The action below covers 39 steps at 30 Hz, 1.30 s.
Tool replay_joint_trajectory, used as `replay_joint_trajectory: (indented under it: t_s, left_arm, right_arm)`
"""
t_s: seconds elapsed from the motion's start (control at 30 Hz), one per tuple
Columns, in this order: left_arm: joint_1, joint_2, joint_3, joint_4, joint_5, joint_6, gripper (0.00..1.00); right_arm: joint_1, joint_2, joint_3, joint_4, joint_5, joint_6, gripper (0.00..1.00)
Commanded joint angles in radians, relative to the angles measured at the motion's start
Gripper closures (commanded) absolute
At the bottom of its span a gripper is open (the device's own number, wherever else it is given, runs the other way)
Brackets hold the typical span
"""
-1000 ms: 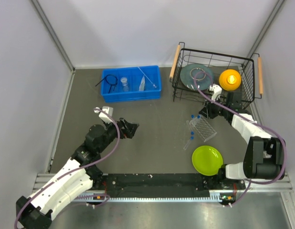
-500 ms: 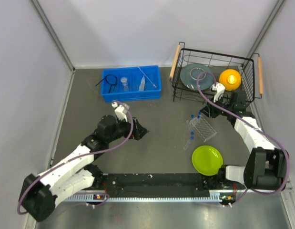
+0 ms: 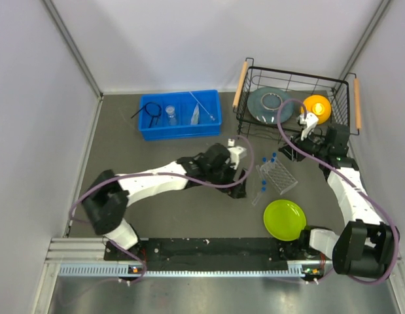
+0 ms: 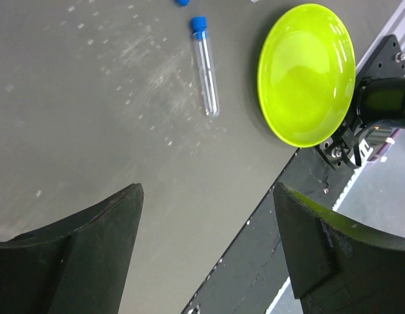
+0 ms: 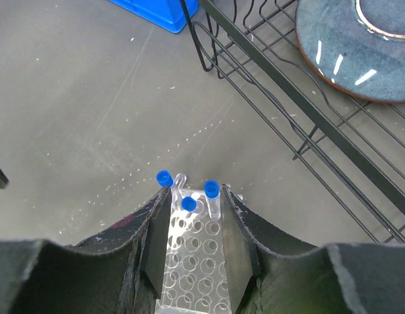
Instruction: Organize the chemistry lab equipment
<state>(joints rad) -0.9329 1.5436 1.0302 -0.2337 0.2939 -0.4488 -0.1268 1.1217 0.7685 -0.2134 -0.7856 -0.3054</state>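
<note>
Our left hand, spread wide, has swung in from the left of the table and hangs above a loose blue-capped tube beside the lime-green plate (at the near edge). Our right hand hovers at the front edge of the wire basket; it does not hold the tube rack.

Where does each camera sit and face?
Top external: fixed high behind left arm and right arm, looking down on both.
Left wrist: looks down past the left claw at a loose tube and lime-green plate.
Right wrist: looks down past the right claw at the tube rack and wire basket.
Shared: top and left wrist both show that plate.
</note>
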Motion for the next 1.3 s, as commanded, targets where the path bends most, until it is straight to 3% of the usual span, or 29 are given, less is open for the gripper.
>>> replay_joint_trajectory:
  t_s: [0.0,0.23,0.47,0.87,1.27]
  left_arm:
    - [-0.067,0.143,0.21,-0.142,-0.025,0.053,0.19]
    - [-0.129,0.407,0.464,-0.318,-0.059,0.027,0.42]
    - [-0.158,0.555,0.648,-0.424,-0.102,0.01,0.54]
    - [-0.184,0.687,0.814,-0.556,-0.197,0.015,0.61]
    - [-0.196,0.739,0.855,-0.61,-0.266,0.018,0.71]
  right_arm:
    - [-0.03,-0.028,0.028,0.003,-0.05,-0.012,0.64]
    - [-0.042,-0.042,0.029,0.003,-0.058,-0.011,0.63]
    - [-0.045,-0.046,0.029,0.005,-0.069,-0.011,0.63]
    - [-0.046,-0.039,0.028,0.005,-0.072,-0.012,0.63]
    - [-0.045,-0.036,0.026,0.002,-0.086,-0.012,0.63]
